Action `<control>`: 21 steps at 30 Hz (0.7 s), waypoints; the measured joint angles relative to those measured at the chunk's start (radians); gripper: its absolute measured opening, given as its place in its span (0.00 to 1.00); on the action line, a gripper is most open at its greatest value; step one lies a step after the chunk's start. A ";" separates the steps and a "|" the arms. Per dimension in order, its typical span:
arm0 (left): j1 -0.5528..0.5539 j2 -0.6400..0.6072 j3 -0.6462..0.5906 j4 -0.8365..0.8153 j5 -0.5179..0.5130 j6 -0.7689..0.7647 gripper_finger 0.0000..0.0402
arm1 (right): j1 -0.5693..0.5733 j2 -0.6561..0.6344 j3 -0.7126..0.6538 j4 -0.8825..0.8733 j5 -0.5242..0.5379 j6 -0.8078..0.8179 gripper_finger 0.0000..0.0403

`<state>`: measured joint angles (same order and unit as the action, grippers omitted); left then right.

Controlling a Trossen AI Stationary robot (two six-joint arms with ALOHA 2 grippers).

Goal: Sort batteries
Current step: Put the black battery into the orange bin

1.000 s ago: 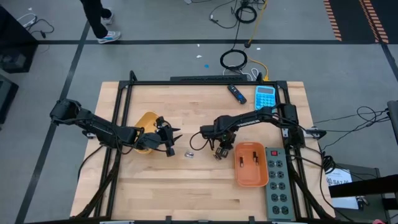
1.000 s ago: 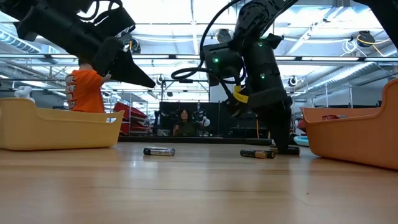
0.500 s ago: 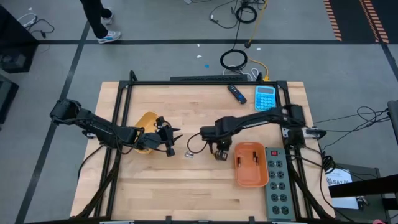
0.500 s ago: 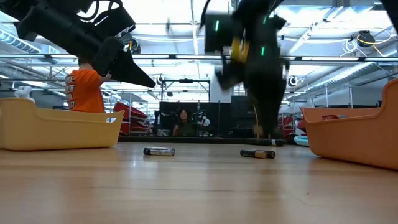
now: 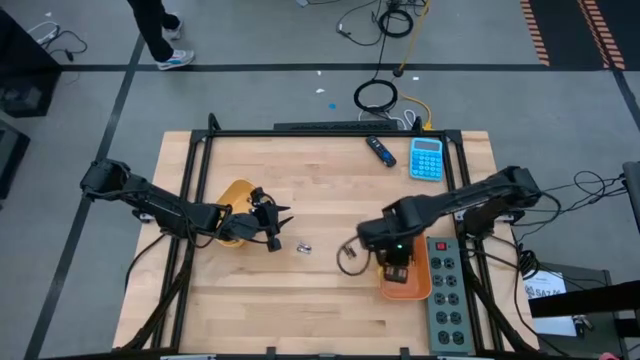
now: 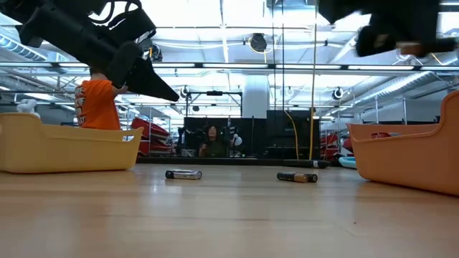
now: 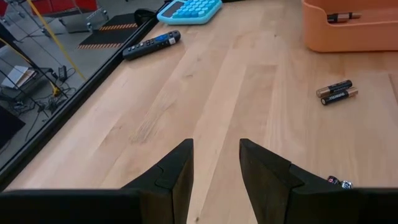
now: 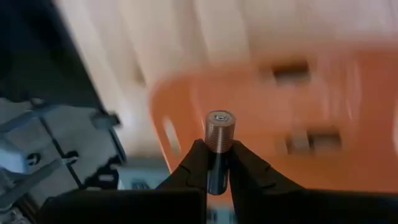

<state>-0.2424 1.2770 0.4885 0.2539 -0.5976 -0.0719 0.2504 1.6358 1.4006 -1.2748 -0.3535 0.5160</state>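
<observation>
My right gripper (image 5: pixel 398 268) hangs above the orange tray (image 5: pixel 420 285), shut on a battery (image 8: pixel 219 134) that has a dark body and a copper-coloured end. Blurred batteries (image 8: pixel 310 140) lie in that tray. Two dark batteries (image 7: pixel 336 93) lie side by side on the wood, and two silver batteries lie near my left gripper (image 5: pixel 280 228). My left gripper stands open above the table beside the yellow tray (image 5: pixel 237 195), with nothing between its fingers. My right gripper pinches the battery's dark body (image 8: pixel 214 163) between its two fingers. The copper end (image 8: pixel 219 124) sticks out past the fingertips. The fingers point steeply down from above. The battery is lifted clear, over the orange tray's inside.
A blue calculator (image 5: pixel 427 157) and a dark remote (image 5: pixel 379 149) lie at the table's far edge. A grey power strip (image 5: pixel 445 300) runs along the right side by the orange tray. Black frame rails border the table. A loose cable loop (image 5: pixel 347 258) hangs beside my right arm.
My right gripper has risen from the table beside the two dark batteries and swung toward the table's right and near edges, ending over the orange tray. The two dark batteries and the silver ones lie where they were.
</observation>
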 joint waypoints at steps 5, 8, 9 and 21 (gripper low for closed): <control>0.000 0.000 0.000 -0.001 0.000 -0.002 0.34 | 0.065 -0.006 -0.001 -0.105 0.014 0.135 0.13; 0.000 0.000 0.000 -0.001 0.000 -0.002 0.34 | 0.092 -0.006 -0.001 -0.105 0.046 0.160 0.17; 0.000 0.000 0.000 -0.001 0.000 -0.002 0.34 | 0.097 -0.006 -0.001 -0.109 0.089 0.175 0.18; 0.005 0.000 0.000 0.027 0.000 0.007 0.34 | 0.072 -0.006 -0.001 -0.056 0.294 0.180 0.31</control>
<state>-0.2378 1.2770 0.4885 0.2813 -0.5976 -0.0650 0.3226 1.6295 1.3994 -1.3309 -0.0591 0.6964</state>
